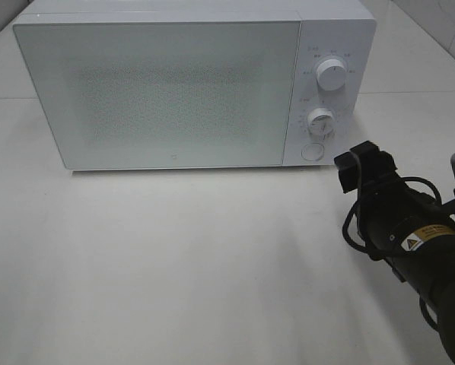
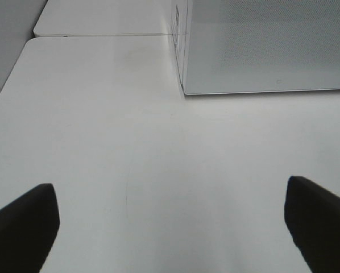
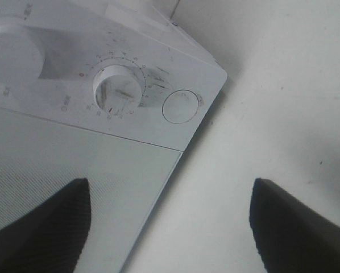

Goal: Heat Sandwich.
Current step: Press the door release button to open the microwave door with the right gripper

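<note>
The sandwich is out of view in every frame. A white microwave [image 1: 167, 91] stands at the back of the table with its door shut. My right gripper [image 1: 362, 166] hovers just off the microwave's lower right corner, close to the round door button [image 1: 312, 151]. In the right wrist view the right gripper [image 3: 170, 227] is open with nothing between its fingers, and the button [image 3: 180, 106] and the lower dial [image 3: 119, 86] lie ahead of it. My left gripper [image 2: 170, 227] is open and empty over bare table, with the microwave's left front corner [image 2: 184, 91] ahead of it.
The microwave's control panel carries an upper dial [image 1: 332, 76] and a lower dial [image 1: 320, 120]. White table [image 1: 174, 258] spreads in front of the microwave. A seam between table tops [image 2: 102, 35] runs behind it on the left.
</note>
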Robot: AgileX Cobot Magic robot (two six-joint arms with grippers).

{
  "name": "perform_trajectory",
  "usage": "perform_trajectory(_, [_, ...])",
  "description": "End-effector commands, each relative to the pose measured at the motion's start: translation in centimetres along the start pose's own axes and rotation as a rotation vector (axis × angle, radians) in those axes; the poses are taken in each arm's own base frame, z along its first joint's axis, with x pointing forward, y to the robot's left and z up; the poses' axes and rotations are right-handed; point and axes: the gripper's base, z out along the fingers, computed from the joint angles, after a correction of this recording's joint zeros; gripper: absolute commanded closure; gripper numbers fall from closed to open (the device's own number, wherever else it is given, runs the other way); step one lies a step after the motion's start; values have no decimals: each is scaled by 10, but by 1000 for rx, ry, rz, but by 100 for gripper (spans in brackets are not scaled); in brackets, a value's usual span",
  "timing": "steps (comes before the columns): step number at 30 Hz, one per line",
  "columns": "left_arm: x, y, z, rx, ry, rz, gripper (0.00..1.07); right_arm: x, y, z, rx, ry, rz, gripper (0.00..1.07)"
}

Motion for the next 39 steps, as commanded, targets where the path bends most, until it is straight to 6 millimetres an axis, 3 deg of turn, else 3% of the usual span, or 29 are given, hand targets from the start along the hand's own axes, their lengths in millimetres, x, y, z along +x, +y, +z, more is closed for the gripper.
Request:
perform_trajectory(1, [3, -1, -3, 2, -25, 0, 5, 1, 3, 1, -22, -4, 188, 36])
perform_trajectory(8, [3, -1, -3, 2, -25, 0, 5, 1, 2, 1, -12, 2, 347, 48])
perform_trajectory(11, [3, -1, -3, 2, -25, 0, 5, 1, 2, 1, -12, 1, 378, 63])
perform_trajectory(12, [3, -1, -3, 2, -25, 0, 5, 1, 2, 1, -12, 1, 378, 63])
perform_trajectory(17, [3, -1, -3, 2, -25, 0, 5, 0, 2, 2, -10, -5, 398, 100])
perform_trajectory(19, [3, -1, -3, 2, -25, 0, 5, 0, 2, 2, -10, -5, 398, 106])
perform_trajectory(39, [3, -1, -3, 2, -25, 0, 5, 4, 0, 2, 27, 18, 428, 107])
